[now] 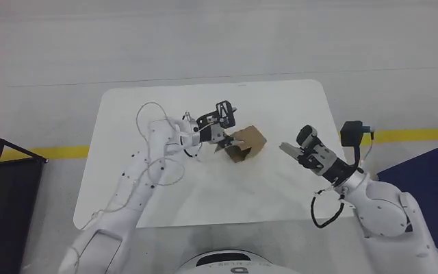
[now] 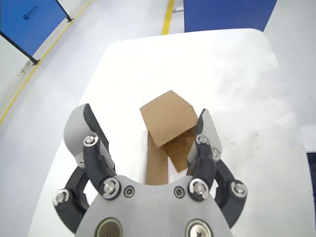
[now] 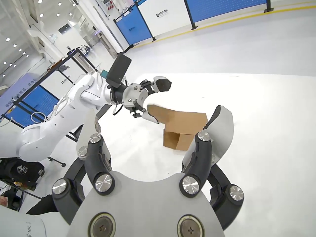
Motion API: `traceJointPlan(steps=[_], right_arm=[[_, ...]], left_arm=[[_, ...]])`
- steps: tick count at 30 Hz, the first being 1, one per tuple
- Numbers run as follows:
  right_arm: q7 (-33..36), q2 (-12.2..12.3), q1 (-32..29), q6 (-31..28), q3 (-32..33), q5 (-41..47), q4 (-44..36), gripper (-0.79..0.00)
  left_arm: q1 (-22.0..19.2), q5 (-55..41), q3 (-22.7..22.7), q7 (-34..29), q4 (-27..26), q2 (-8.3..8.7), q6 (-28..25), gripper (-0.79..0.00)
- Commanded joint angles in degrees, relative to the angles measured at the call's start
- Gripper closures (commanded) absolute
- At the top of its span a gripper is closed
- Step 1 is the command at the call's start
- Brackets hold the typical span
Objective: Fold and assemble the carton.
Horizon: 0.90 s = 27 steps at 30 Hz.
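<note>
- Table [image 1: 274, 195]: white top. You have bare surface between the robot and the work, enough room to press panels flat.
- Right claw [image 1: 291, 142]: spread wide, holding nothing. It hangs over the table well apart from the carton and points toward it. You can read this as a waiting pose: clear of the left arm's work, but lined up to come in from the other side.
- Left claw [image 2: 145, 110]: also spread and gripping nothing. One finger [image 2: 206, 124] hovers above the carton, while the other stands well apart from it. Judge this as a hover, not a grasp.
- Carton [image 1: 246, 142]: brown card, near the middle of the table, between the two claws and below the left one. It is only part-formed and sits askew, with a loose flap reaching toward the left claw and an open end in the right wrist view. You will likely need the second claw to steady the body while the flap is tucked; a one-sided push may just slide it.
- Beyond the table: grey floor with a yellow line.
</note>
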Motion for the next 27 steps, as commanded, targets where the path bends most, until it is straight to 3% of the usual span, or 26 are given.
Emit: traceJointPlan(steps=[1,7,14,21,23,25,27], right_arm=[[1.07,0.03,0.31,0.19,-1.07,-0.51,0.04,-0.727],[3.85,0.10,4.28,1.83,-4.78,-2.15,1.14,-0.727],[4.66,0.07,7.11,3.42,-7.24,-2.74,1.00,-0.785],[4.66,0.07,7.11,3.42,-7.24,-2.74,1.00,-0.785],[15.09,0.72,9.04,4.03,-9.78,-15.87,0.06,-0.785],[28.00,0.97,13.06,6.68,-16.33,-25.89,1.34,-0.785],[34.52,0.63,18.68,9.01,-22.89,-31.27,2.92,-0.785]], left_arm=[[-0.51,0.50,0.11,2.01,2.06,0.10,1.05,-0.785],[0.34,-9.35,-6.02,8.84,7.20,1.02,1.60,-0.785],[5.11,-23.45,-20.56,11.16,10.85,4.17,-4.49,-0.785],[11.73,-29.48,-25.39,6.85,5.01,7.79,-4.71,-0.785],[13.29,-29.55,-26.35,6.06,3.07,8.97,-4.71,-0.785],[14.71,-29.36,-26.89,6.38,1.79,10.04,-4.71,-0.785],[15.83,-26.75,-27.71,7.25,1.15,10.98,-4.71,-0.785]])
